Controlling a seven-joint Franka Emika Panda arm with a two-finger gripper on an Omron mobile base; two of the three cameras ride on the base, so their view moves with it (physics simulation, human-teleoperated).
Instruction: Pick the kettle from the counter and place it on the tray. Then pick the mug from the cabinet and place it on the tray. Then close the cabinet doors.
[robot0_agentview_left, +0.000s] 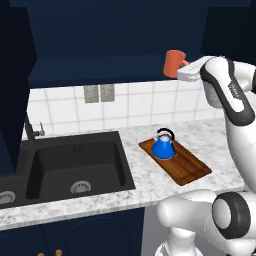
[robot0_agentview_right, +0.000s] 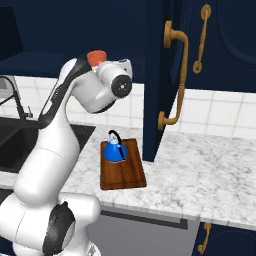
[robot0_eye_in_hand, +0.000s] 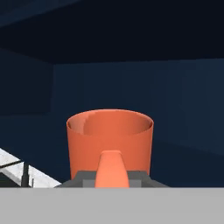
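Counter (robot0_agentview_left: 150, 185): one kettle (robot0_agentview_left: 163, 146), one tray (robot0_agentview_left: 187, 167).

Flat, even rendered light falls on the counter (robot0_agentview_left: 150, 185) and white tiles (robot0_agentview_left: 140, 102), bright without glare. The kettle (robot0_agentview_left: 163, 147) casts only a faint soft shadow on the tray (robot0_agentview_left: 192, 170). The cabinet (robot0_eye_in_hand: 131, 87) interior is dim, nearly black toward the top. Edges look slightly soft and low-resolution; no lens distortion

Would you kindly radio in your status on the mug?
Gripper shut on mug handle, up at cabinet. Kettle sits on tray. Open cabinet door stands right of tray.
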